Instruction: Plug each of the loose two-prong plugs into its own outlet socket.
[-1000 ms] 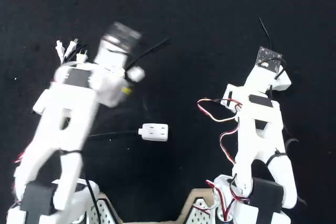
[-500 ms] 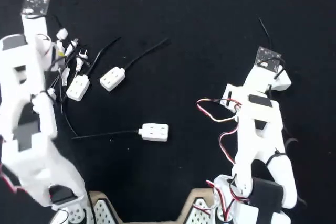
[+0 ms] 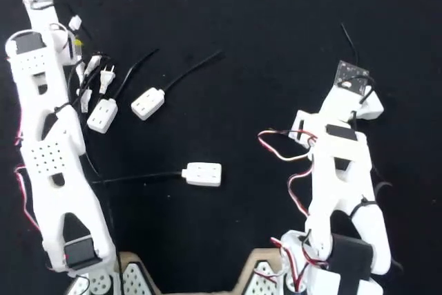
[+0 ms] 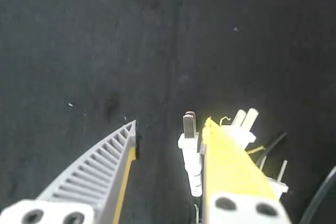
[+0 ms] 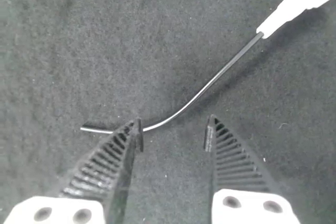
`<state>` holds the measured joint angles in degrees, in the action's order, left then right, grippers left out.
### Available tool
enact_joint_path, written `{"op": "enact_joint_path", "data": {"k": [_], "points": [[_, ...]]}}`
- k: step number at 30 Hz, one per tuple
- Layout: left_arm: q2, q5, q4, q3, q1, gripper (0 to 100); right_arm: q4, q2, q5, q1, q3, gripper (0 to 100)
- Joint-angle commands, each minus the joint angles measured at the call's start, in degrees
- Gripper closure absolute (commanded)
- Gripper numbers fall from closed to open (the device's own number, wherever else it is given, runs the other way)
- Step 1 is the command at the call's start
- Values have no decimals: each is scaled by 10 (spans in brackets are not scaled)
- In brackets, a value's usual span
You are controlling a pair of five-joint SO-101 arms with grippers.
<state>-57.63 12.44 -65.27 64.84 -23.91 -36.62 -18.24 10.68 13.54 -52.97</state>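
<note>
Plugs (image 3: 103, 75) are all loose right now, bunched up with their cords right at the left claw (image 4: 170, 124), so nothing's plugged in yet. I'd say we're at step one: grabbing the first plug.

From the left wrist cam, the claw is spread fairly wide and holding nothing. One white plug (image 4: 190, 150) sits between the fingers, hugging the inner side of the yellow-faced finger (image 4: 231, 171) with its prongs pointing away from the wrist. Can't tell if it's actually touching. A second plug (image 4: 244, 121) pokes out on the outer side of that same finger, so there's a real chance of bumping or snagging the wrong one.

The outlet sockets (image 3: 147, 103) lie back from the claw, toward the arm's base. Two sit close together near the plug pile, and a third socket (image 3: 202, 173) is on its own farther back.

My guess at the next move: centre the claw on that inner plug's body, close on it, lift it free of the tangle, then line the prongs up with a socket's slots.

The right claw (image 5: 174, 124) is also spread and empty, hanging over the black mat (image 5: 79, 35). A thin black wire (image 5: 210, 90) runs just past its fingertips, not pinched.
</note>
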Motion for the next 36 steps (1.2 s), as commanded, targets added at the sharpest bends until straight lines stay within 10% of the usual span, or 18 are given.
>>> {"op": "enact_joint_path", "data": {"k": [1, 15, 17, 36], "points": [[-54, -7, -33, 124, -1, 795, 13, -21, 4, -6, 28, 815], [-151, -9, -67, 207, -1, 862, 13, -21, 4, -6, 28, 815], [-135, -14, -86, 222, -3, 979, 13, -21, 4, -6, 28, 815], [150, -80, -360, 298, 9, 971, 13, -21, 4, -6, 28, 815]]}}
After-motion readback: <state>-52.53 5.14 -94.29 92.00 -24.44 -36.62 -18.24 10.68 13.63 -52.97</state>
